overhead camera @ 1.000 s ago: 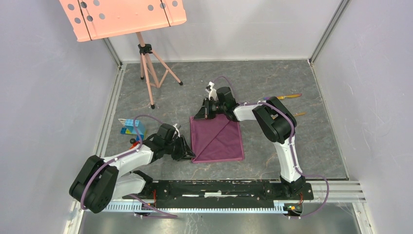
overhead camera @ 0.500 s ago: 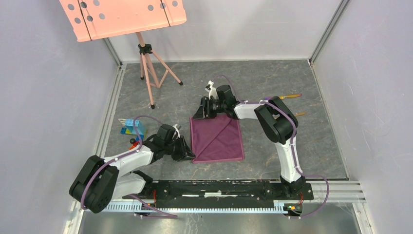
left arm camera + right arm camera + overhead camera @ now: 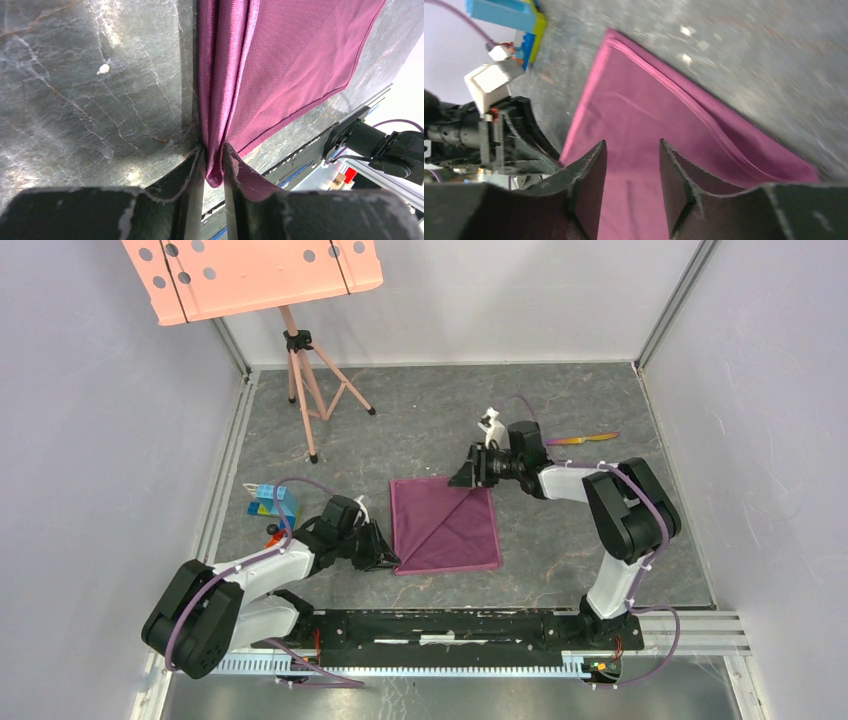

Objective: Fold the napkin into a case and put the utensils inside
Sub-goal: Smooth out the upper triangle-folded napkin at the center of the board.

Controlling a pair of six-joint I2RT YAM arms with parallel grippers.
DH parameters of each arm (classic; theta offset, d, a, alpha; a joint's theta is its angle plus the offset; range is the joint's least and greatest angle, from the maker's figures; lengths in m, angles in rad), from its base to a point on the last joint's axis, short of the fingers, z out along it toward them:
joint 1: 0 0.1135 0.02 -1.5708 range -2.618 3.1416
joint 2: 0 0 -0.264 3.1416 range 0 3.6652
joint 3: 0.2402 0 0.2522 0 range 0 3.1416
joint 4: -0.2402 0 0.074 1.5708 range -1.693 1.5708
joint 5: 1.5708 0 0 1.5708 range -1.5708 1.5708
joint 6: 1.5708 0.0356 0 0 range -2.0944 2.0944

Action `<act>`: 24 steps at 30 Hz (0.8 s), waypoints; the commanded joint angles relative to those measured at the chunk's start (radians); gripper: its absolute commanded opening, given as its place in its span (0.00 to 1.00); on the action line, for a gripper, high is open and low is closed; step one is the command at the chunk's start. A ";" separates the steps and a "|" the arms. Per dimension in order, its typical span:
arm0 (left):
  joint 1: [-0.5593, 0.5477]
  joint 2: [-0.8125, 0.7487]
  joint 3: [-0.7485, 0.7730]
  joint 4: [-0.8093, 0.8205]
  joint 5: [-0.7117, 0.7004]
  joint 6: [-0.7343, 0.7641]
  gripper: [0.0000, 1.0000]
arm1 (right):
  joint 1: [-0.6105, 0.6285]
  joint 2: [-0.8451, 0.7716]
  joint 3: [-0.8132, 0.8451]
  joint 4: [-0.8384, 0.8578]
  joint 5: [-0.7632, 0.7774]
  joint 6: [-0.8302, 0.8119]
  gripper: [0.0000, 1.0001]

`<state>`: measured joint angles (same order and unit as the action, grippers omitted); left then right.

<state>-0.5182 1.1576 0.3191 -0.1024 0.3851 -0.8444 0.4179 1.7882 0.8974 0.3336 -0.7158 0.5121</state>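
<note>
The plum-purple napkin (image 3: 445, 525) lies flat on the table centre, folded, with a diagonal crease. My left gripper (image 3: 388, 556) is shut on the napkin's near left corner (image 3: 214, 170); the cloth bunches between its fingers. My right gripper (image 3: 468, 472) is open and empty at the napkin's far right corner, the cloth (image 3: 644, 130) below its jaws. The rainbow-iridescent knife (image 3: 585, 438) lies at the back right behind the right arm. The gold spoon is hidden. No case shape is formed.
A pink perforated board on a tripod (image 3: 300, 370) stands at the back left. A small blue-and-orange blocky object (image 3: 270, 500) sits behind the left arm and shows in the right wrist view (image 3: 506, 15). Grey walls surround the table.
My right gripper has moved right along the napkin's far edge, from the far left corner to the far right corner. The left gripper has stayed put on the near left corner.
</note>
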 commanded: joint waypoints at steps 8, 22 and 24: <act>-0.001 -0.014 -0.032 -0.052 -0.034 0.033 0.25 | -0.103 0.167 0.024 0.091 -0.036 -0.064 0.39; 0.008 -0.097 0.316 -0.338 -0.205 0.112 0.66 | -0.094 -0.070 -0.047 0.027 -0.059 -0.052 0.48; 0.016 -0.006 0.365 -0.301 -0.257 0.123 0.66 | -0.094 -0.088 -0.054 -0.006 -0.038 -0.083 0.48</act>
<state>-0.5163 1.0370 0.5819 -0.4049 0.2554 -0.7918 0.3206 1.7622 0.8593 0.3676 -0.7750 0.4870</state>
